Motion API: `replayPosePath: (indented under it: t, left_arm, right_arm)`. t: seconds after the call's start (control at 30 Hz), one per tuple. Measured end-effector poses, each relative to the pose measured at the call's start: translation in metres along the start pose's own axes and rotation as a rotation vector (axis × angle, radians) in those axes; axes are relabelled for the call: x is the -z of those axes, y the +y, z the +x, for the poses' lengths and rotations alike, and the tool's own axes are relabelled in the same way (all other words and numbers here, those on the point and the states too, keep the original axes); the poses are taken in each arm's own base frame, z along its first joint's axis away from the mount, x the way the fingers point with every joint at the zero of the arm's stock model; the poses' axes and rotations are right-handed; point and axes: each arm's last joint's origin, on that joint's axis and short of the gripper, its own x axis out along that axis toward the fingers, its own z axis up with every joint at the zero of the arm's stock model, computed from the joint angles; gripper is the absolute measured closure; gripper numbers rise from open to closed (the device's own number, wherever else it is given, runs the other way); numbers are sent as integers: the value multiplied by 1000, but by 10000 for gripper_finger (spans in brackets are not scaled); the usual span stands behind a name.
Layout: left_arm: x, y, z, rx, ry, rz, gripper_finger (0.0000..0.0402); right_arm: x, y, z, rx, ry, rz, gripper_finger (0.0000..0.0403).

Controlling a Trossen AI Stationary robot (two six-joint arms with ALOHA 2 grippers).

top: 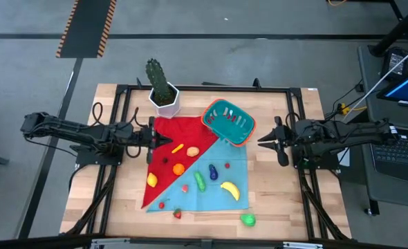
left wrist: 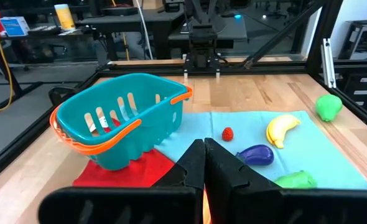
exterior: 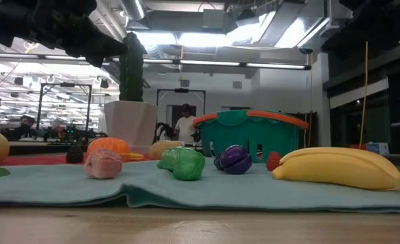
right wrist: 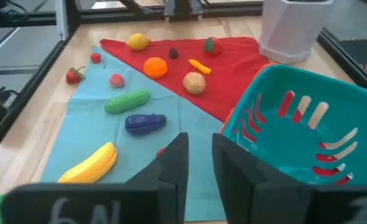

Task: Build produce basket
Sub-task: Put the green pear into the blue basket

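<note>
The teal basket (top: pixel 229 122) with an orange rim stands empty at the far right corner of a red cloth (top: pixel 173 173) and a light blue cloth (top: pixel 214 197). The produce lies loose on the cloths: a banana (top: pixel 230 189), an eggplant (top: pixel 212 172), a cucumber (top: pixel 200 181), an orange (top: pixel 179 168), a lemon (top: pixel 152 180), a carrot (top: pixel 178 148) and small red berries. My left gripper (top: pixel 168 140) hangs shut over the red cloth's left edge, its fingertips (left wrist: pixel 204 144) together. My right gripper (top: pixel 261 141) hovers right of the basket, open (right wrist: pixel 199 140), with nothing between its fingers.
A white hexagonal pot with a cactus (top: pixel 164 93) stands at the far left, beside the red cloth's corner. A green fruit (top: pixel 248 220) lies on bare wood near the front edge. A black frame (top: pixel 204 88) runs around the table. Bare wood shows left and right of the cloths.
</note>
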Motion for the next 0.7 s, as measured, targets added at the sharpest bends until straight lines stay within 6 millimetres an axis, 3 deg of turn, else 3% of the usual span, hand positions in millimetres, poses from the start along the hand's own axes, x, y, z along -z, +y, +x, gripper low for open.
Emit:
replayPosePath:
  t: [0.43,0.53,0.7]
  left_arm:
    - [0,0,0,0,0,0,401]
    - [0,0,0,0,1,0,401]
    - [0,0,0,-1,1,0,401]
  right_arm:
    - [-3,3,18,-11,23,48,99]
    - [-2,6,21,-30,43,42,75]
    - [-5,13,23,-69,37,24,67]
